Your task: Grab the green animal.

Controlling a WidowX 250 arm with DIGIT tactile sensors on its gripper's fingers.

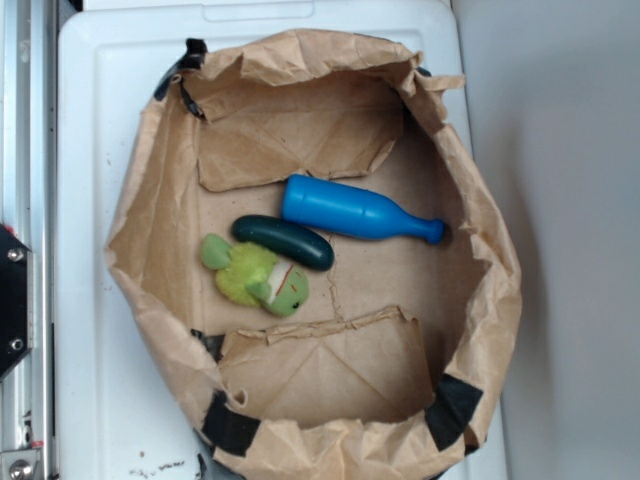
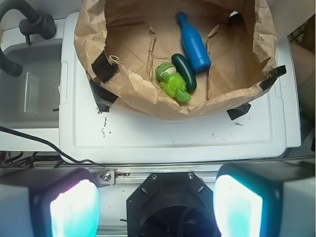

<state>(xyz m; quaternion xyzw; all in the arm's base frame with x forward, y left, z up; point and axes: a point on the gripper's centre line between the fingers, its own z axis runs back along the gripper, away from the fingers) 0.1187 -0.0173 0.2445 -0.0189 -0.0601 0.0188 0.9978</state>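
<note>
The green animal (image 1: 258, 275), a fuzzy lime-green plush with a white face patch, lies on the floor of a brown paper bag (image 1: 150, 200), left of centre. In the wrist view the green animal (image 2: 173, 83) shows far ahead inside the bag (image 2: 133, 91). My gripper (image 2: 157, 207) is open, its two pale fingers (image 2: 74, 210) spread wide at the bottom of the wrist view with nothing between them. It hovers well short of the bag, over the robot's base. The gripper does not show in the exterior view.
A dark green cucumber-shaped object (image 1: 284, 241) lies touching the animal, and a blue bowling-pin bottle (image 1: 355, 212) lies just beyond it. The bag's crumpled walls stand all round them on a white lid (image 2: 173, 133). A sink with a black tap (image 2: 29, 22) lies left.
</note>
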